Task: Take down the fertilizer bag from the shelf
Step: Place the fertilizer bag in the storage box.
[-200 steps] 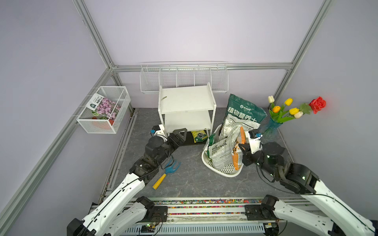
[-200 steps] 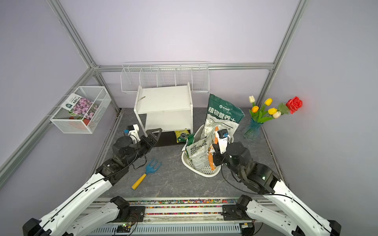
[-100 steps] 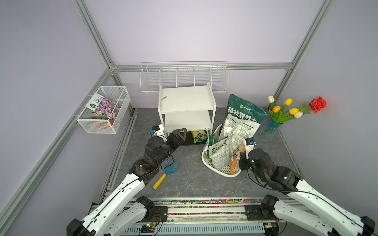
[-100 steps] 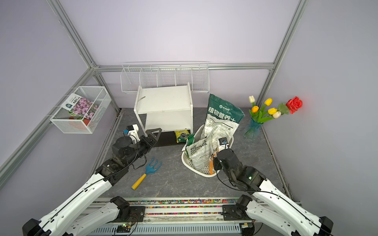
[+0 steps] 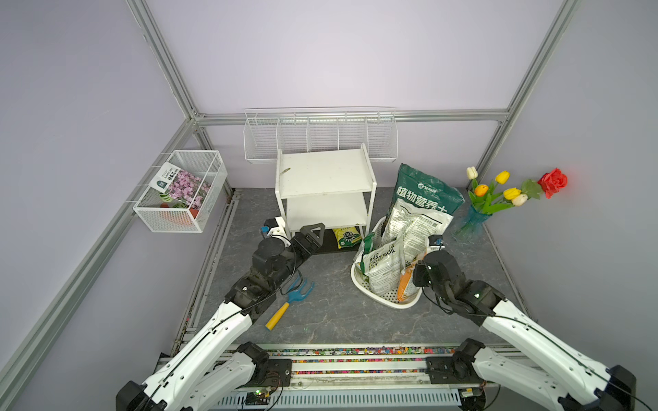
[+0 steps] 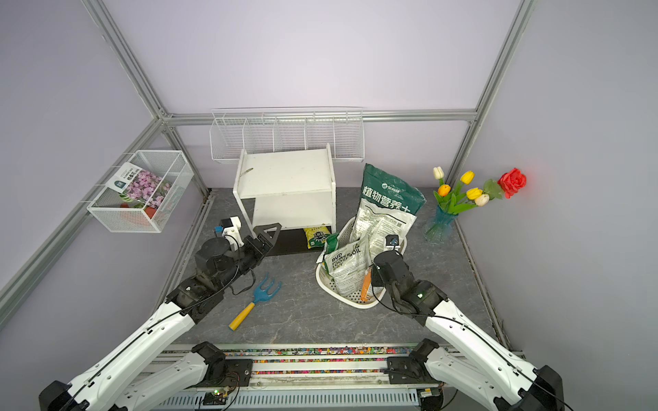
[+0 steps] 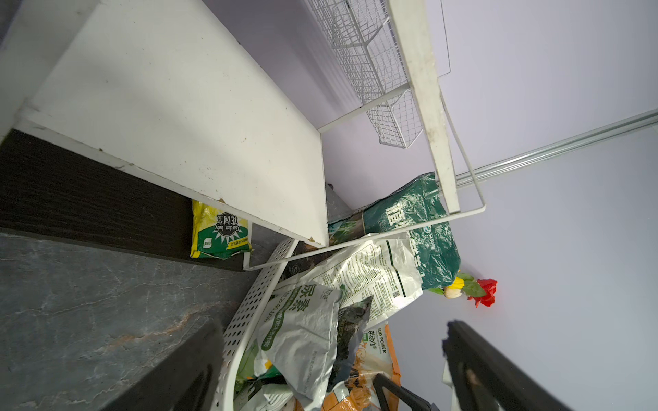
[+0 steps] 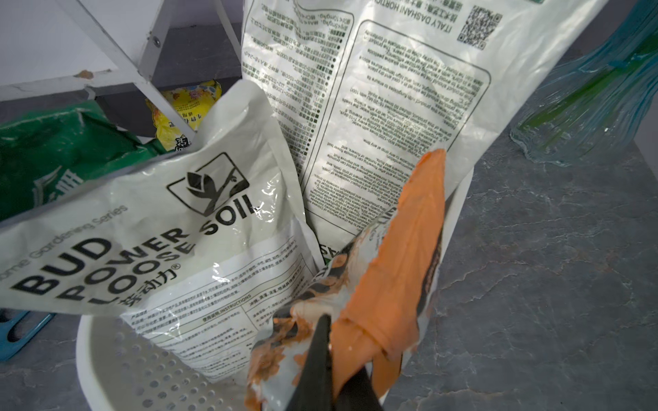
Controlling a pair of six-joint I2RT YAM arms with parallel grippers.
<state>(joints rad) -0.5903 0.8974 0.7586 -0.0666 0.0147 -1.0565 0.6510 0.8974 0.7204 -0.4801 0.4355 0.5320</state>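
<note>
Shelf [image 5: 322, 174]: white, three tiers, thin corner posts, raised side rails. It stands at the back of the grey marbled desk [image 5: 338, 316]. Top and middle boards are bare, scuffed and dirt-specked. The lowest board is dark and wood-grained.

Fertilizer bag [image 5: 347, 236]: small flat pouch, yellow with a green panel and a white starburst. Black print "Garden baby" is legible in the left wrist view [image 7: 219, 231]. It lies on the lowest board at the front corner on the robot's right, partly under the middle board, just beside the corner post. Crinkled; its far edge is in shadow.

Left gripper [image 5: 313, 233]: at the front of the shelf, well above the lowest board, apart from the fertilizer bag. Fingers [image 7: 473, 356] spread wide.

Right gripper [image 8: 322, 341]: down at the near rim of the white perforated basket [image 5: 388, 302], which sits just to the robot's right of the shelf. Fingers [image 8: 317, 366] pressed together, pinching the upper edge of an orange bag [image 8: 402, 256]. That bag stands tilted in the basket beside a white "BUD POWER LOOSE SOIL" bag [image 5: 382, 263] and a tall green-and-white bag [image 5: 423, 199].

Blue hand rake [image 5: 295, 293], yellow handle, lies flat on the desk by the left arm.
</note>
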